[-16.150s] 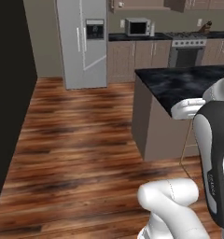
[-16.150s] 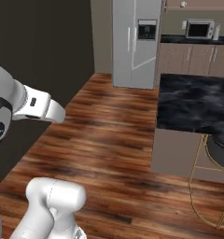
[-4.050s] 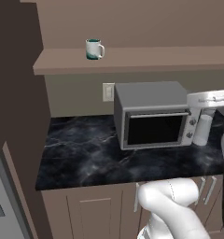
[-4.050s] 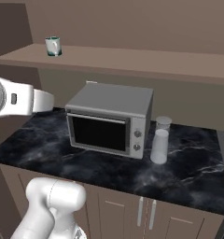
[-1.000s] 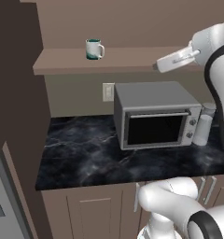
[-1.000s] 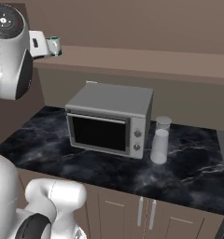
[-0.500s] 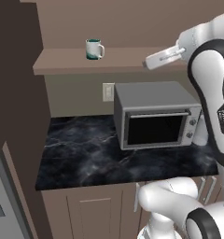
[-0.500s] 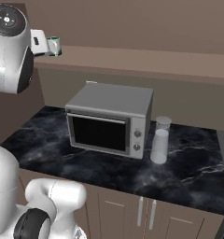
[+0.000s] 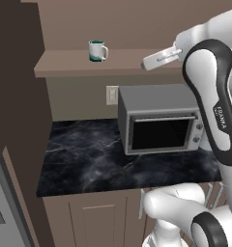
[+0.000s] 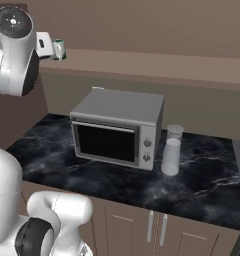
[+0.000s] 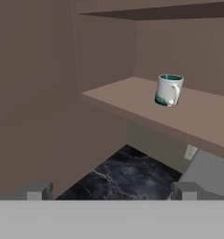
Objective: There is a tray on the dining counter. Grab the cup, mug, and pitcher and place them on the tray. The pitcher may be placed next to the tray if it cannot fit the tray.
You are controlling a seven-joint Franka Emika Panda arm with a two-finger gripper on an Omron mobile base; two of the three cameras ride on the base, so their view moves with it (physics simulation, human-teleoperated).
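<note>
Mug (image 11: 169, 90) upright near shelf (image 11: 198, 114) front edge, released claw (image 11: 110, 190) well apart.

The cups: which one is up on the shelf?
The white mug with the teal band and a handle stands alone on the shelf. The pale pitcher stands lower, on the black counter beside the microwave.

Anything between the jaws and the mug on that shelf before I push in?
Nothing visible. The mug stands alone on the brown shelf, ahead of the open gripper, with bare shelf around it. The toaster oven sits lower, on the worktop below the shelf.
</note>
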